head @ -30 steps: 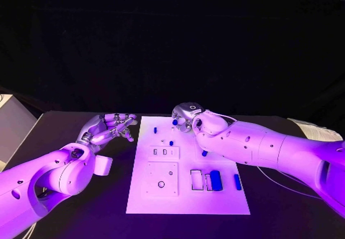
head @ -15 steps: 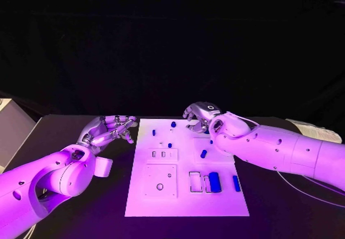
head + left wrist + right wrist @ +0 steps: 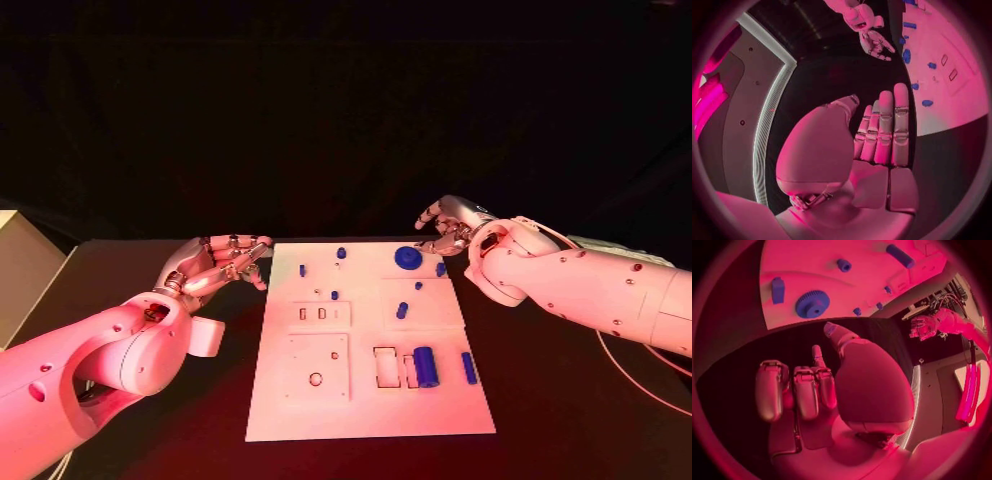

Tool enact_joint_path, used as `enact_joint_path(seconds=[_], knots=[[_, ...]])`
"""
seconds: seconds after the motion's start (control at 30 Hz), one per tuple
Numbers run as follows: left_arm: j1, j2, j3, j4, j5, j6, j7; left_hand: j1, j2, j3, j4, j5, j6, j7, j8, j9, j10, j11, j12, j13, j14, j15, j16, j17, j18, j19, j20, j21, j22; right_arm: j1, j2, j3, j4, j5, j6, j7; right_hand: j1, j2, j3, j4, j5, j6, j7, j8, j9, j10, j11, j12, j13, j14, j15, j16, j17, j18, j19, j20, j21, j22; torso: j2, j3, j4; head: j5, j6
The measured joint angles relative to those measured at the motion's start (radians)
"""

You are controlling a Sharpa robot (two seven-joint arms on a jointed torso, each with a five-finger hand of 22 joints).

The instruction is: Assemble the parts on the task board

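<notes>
The task board (image 3: 368, 340) lies in the middle of the black worktop (image 3: 577, 400), with blue parts scattered on it: a round blue gear (image 3: 408, 257) near the far edge, a small block (image 3: 441, 269) just beside it, a few little pegs (image 3: 342, 252), and a blue cylinder (image 3: 426, 366) and a thin blue bar (image 3: 469, 367) at the near right.

The right robot hand (image 3: 447, 224) hangs just beyond the board's far right corner, off the plate, fingers curled loosely and apart, holding nothing as far as I can see — though the fingertips are small from the head camera. Its wrist camera shows the fingers half bent over bare worktop, the gear (image 3: 812, 303) close ahead. The left robot hand (image 3: 219, 262) hovers off the board's left edge, fingers bent but spread, empty too.

I'd judge the gear is the piece to take next. To take it well, the right robot hand should come down over it from above, fingers wide enough to clear the teeth, and avoid nudging the block beside it.

A second ago that right robot hand sat over the far middle of the board, covering the spot where the gear now lies; it has since drawn back to the right. The left robot hand has barely moved.
</notes>
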Motion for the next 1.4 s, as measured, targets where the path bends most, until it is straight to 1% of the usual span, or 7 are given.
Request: enact_joint_path(seconds=[0.03,0.2,0.37,0.5,0.83,1.23,1.4], knots=[[0.0,0.0,0.0,-0.001,0.0,0.0,0.0,0.0,0.0,0.0,0.0,0.0,0.0,0.0,0.0,0.0,0.0,0.0,0.0,0.0,0.0,0.0,0.0,0.0,0.0,0.0,0.0,0.0,0.0,0.0,-0.003,0.0,0.0,0.003,0.011,-0.002,0.0,0.0,-0.008,0.003,0.0,0.0,0.0,0.0,0.0,0.001,0.001,0.0,0.0,0.0,0.0,0.002,0.0,0.0,0.0,0.0,0.005,0.0,0.0,0.0007,-0.0001,-0.001,0.0],[-0.001,0.002,0.0,-0.003,0.0,0.002,0.0,0.0,0.0,0.0,0.0,0.0,0.0,0.0,0.0,0.0,0.0,0.0,0.0,0.0,0.0,0.0,0.0,0.0,0.0,0.0,0.0,0.0,0.0,0.001,-0.004,0.0,-0.009,0.008,0.058,-0.013,0.0,0.0,-0.028,0.012,0.0,-0.002,0.002,0.0,0.001,0.001,0.001,0.0,0.0,0.0,0.0,0.004,0.0,0.0,0.004,0.003,0.014,0.0,0.001,0.0007,-0.0002,-0.009,0.0],[-0.002,0.004,0.0,-0.004,0.0,0.005,0.0,0.0,0.0,0.0,0.0,0.0,0.0,0.0,0.0,0.0,0.0,0.0,0.0,0.0,0.0,0.0,0.0,0.001,0.0,0.0,0.0,0.005,0.001,0.001,0.01,-0.001,-0.025,0.004,0.089,-0.022,0.0,0.0,-0.041,0.017,0.0,-0.005,0.005,-0.004,0.001,0.001,0.001,0.0,0.0,0.0,0.0,0.004,0.0,0.0,0.004,0.004,0.021,0.0,0.002,-0.0012,0.001,-0.013,-0.002],[-0.002,0.006,0.0,-0.005,0.0,0.007,-0.001,0.0,0.0,0.0,0.0,0.0,0.0,0.0,0.0,0.0,0.0,0.0,0.0,0.0,0.0,0.0,0.0,0.001,0.0,0.0,0.0,0.005,0.002,0.0,0.026,-0.002,-0.035,-0.002,0.106,-0.026,0.002,0.002,-0.055,0.025,-0.006,-0.008,0.007,-0.004,0.002,0.001,0.001,0.0,0.0,-0.004,0.004,0.004,0.0,0.0,0.002,0.006,0.021,0.0,0.002,-0.0033,0.0027,-0.014,-0.007],[-0.003,0.007,0.0,-0.006,0.0,0.01,-0.002,0.0,0.0,0.0,0.0,0.0,0.0,0.0,0.0,0.0,-0.003,0.003,0.0,0.0,0.0,0.0,0.0,0.001,0.0,0.0,0.0,0.005,0.002,-0.008,0.065,-0.005,-0.084,-0.023,0.122,-0.034,0.004,0.004,-0.063,0.027,-0.01,-0.008,0.008,-0.004,0.002,-0.003,0.004,0.0,0.0,0.0,0.007,0.004,0.0,0.0,0.0,0.007,0.026,0.0,0.001,-0.0057,0.0039,-0.011,-0.016],[-0.003,0.007,0.0,-0.007,-0.001,0.013,-0.003,0.0,0.0,0.003,-0.003,0.0,0.0,0.0,0.0,0.0,-0.007,0.0,0.0,0.0,0.0,0.0,0.004,0.001,0.0,0.0,0.0,0.005,0.004,-0.019,0.091,-0.009,-0.108,-0.033,0.134,-0.039,0.012,0.012,-0.069,0.033,-0.01,-0.008,0.008,-0.004,0.004,-0.003,0.004,0.0,0.0,0.0,0.007,0.008,0.0,0.0,0.0,0.007,0.026,-0.001,0.0,-0.0049,0.0012,-0.005,-0.025],[-0.003,0.007,0.0,-0.007,-0.002,0.013,-0.003,0.0,0.0,0.003,-0.003,0.0,0.0,0.0,0.0,0.0,-0.007,0.0,0.0,0.0,0.0,0.0,0.004,0.002,0.0,0.0,0.0,0.005,0.004,-0.021,0.098,-0.009,-0.114,-0.035,0.139,-0.04,0.016,0.016,-0.072,0.036,-0.01,-0.008,0.008,-0.004,0.005,-0.003,0.004,0.0,0.0,0.0,0.007,0.008,0.0,0.0,0.0,0.007,0.03,-0.001,0.0,-0.0044,0.0008,-0.006,-0.027]])
